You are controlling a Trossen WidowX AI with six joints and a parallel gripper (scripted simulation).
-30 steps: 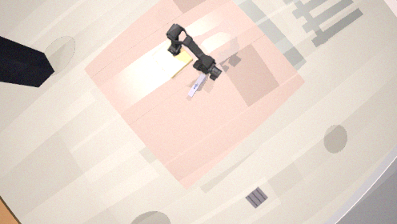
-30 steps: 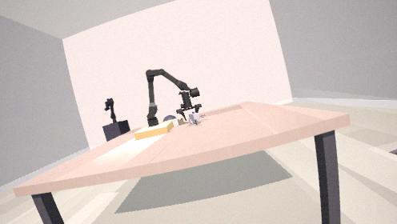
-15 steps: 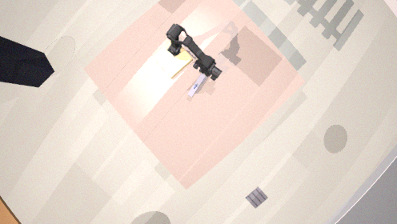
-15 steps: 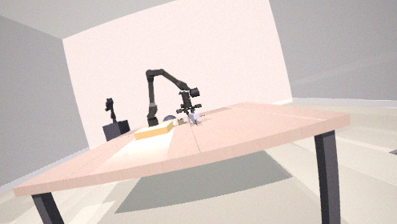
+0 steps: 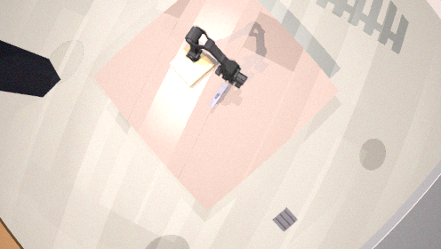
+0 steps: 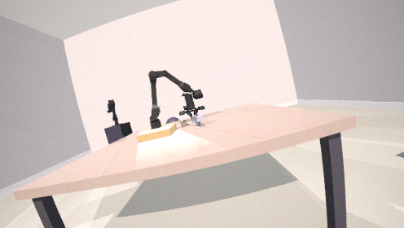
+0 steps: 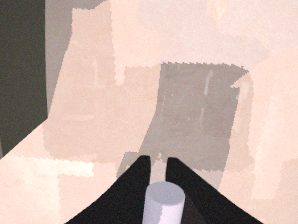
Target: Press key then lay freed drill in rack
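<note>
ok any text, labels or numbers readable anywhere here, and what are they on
None can be read in any view.
Pale drill: a small blue mark on its side in the top view, too small and blurred to tell whether it is lettering.
Yellow block: plain faces, no marking visible.
Gripper, shut on the drill: dark fingers with no print.
Table: no label visible.

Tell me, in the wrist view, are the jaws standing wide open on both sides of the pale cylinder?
No, the gripper has its black jaws closed tight against the pale cylinder, with only a thin slit between their tips.
</note>
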